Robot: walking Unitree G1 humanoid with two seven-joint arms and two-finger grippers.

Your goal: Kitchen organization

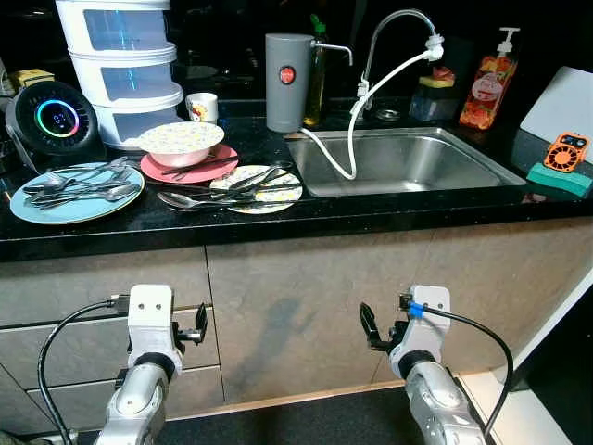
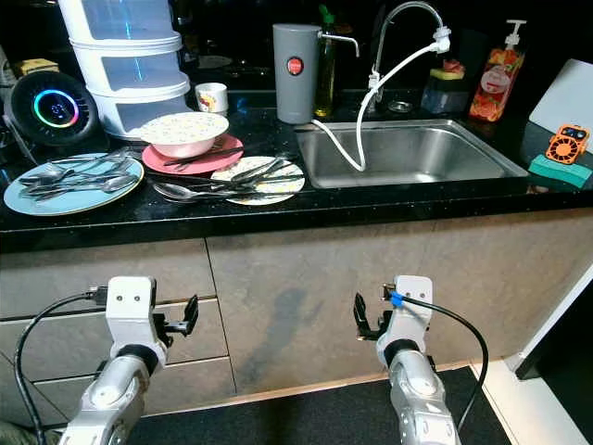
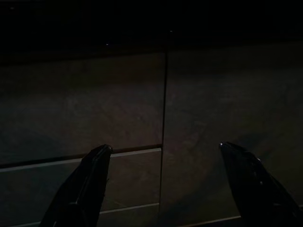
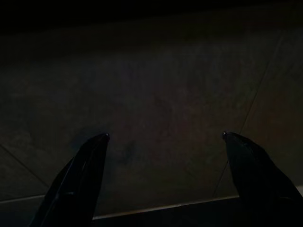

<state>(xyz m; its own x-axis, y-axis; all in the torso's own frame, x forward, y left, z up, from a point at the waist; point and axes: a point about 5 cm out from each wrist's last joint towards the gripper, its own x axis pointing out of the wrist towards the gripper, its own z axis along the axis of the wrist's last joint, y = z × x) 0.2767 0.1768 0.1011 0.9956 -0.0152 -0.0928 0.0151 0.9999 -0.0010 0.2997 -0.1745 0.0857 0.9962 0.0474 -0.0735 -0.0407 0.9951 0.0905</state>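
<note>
Both arms hung low before the cabinet fronts; the left claw [image 3: 163, 182] and right claw [image 4: 165, 177] gaped, released, in near darkness (details lost). Cutlery [image 1: 79, 185] lay on plates [image 1: 65, 206] upon the tabletop [image 1: 371, 218], left of the sink [image 1: 408, 162].

No legible text or labels.

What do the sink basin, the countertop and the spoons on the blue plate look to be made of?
Sink basin: brushed stainless steel, grey with soft reflections. Countertop: likely polished black stone, glossy with fine specks. Spoons on the blue plate: shiny silver metal, probably steel.
</note>
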